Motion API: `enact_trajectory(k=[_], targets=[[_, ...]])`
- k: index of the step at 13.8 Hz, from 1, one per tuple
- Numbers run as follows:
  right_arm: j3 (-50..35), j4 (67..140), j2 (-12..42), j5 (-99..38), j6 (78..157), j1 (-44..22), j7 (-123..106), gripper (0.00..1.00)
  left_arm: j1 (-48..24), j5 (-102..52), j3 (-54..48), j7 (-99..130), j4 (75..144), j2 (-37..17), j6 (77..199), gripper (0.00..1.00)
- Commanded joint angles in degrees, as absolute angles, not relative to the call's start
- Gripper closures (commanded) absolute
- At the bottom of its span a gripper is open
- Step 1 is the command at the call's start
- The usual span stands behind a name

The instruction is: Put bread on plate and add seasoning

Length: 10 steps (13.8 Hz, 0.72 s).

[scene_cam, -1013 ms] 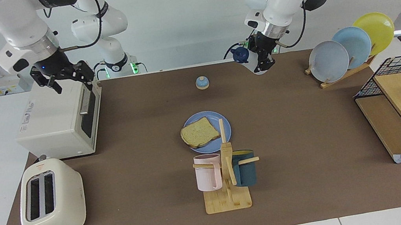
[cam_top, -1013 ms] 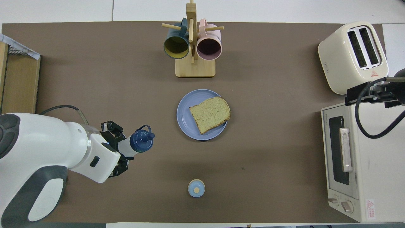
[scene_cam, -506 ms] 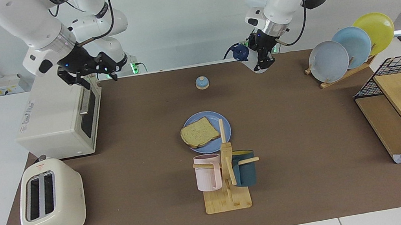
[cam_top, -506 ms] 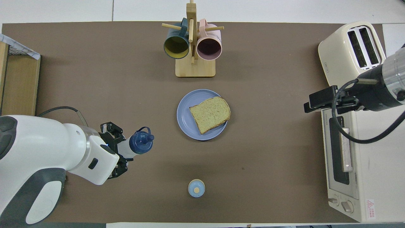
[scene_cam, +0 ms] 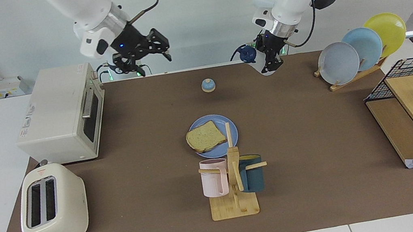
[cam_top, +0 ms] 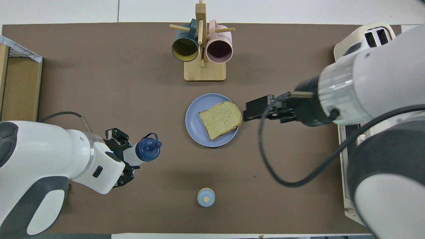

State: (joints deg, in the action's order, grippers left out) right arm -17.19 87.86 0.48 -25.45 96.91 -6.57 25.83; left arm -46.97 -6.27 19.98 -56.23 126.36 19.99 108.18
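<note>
Overhead view, reading outward from the robots, with the plate (cam_top: 194, 127) as landmark: the blue-topped dome (cam_top: 206, 197) sits nearer to the robots than the plate. Toward the left arm's end from the plate, the left gripper (scene_cam: 270, 66) is clamped on the seasoning (scene_cam: 256, 58), held raised and tilted, cap aimed toward the plate, probably ready to be carried over and sprinkled. The right gripper (scene_cam: 154, 60) hangs high with jaws spread, empty. On the plate lies the bread (cam_top: 220, 119), one corner overhanging the rim. Farther than the plate stands the mug rack (cam_top: 204, 49).
</note>
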Motion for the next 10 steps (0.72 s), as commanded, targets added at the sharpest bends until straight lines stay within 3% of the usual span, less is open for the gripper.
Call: enact_trajectory(k=[1, 3, 4, 5, 7, 10], targets=[[-27.83, 88.32, 1.23, -25.66, 104.91, -5.71, 39.44, 0.00, -46.93, -5.27, 19.78, -56.43, 127.79, 21.97, 108.10, 1.00], [-32.50, 93.06, 1.32, -25.58, 111.77, -5.63, 39.99, 0.00, -46.93, -5.27, 19.78, -56.34, 127.79, 21.97, 108.19, 1.00], [-33.13, 94.12, 1.32, -25.58, 113.19, -5.63, 40.08, 0.05, -46.93, -5.27, 19.78, -56.25, 127.79, 21.97, 108.28, 1.00], [-33.66, 94.22, 1.41, -25.58, 114.07, -5.63, 41.04, 0.20, -46.93, -5.27, 19.78, -56.25, 127.79, 21.97, 108.28, 1.00], [-35.93, 94.66, 2.02, -25.58, 116.36, -5.63, 43.67, 0.38, -46.93, -5.27, 19.77, -56.16, 127.79, 21.97, 108.46, 1.00], [-36.39, 95.28, 2.63, -25.40, 116.63, -5.45, 43.33, 0.47, -46.93, -5.27, 19.60, -56.16, 127.79, 21.97, 108.54, 1.00]])
